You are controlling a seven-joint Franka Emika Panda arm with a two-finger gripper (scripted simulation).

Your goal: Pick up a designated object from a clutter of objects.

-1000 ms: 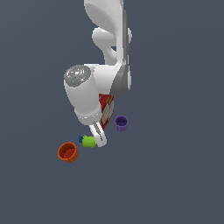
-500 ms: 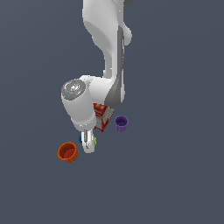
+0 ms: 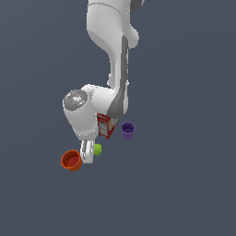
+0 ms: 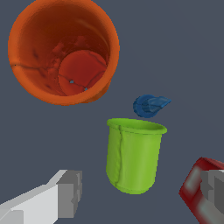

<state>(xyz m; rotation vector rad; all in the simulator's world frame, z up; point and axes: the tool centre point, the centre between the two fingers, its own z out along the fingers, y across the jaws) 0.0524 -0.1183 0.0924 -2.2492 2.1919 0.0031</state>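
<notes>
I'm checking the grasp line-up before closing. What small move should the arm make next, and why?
Probably keep lowering a little, then close. In the wrist view the green cup sits between the open fingers, neither touching it yet, with the blue piece and orange cup clear beyond it.

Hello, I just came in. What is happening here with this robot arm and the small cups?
A simulated robot arm is reaching down for the green cup. Its gripper is open, with one finger on each side of the cup, so nothing is held yet. The cup lies on its side. A small blue piece sits just beyond its rim, and an orange cup stands upright close by. In the exterior view, a red box and a purple cup wait behind the arm.
</notes>
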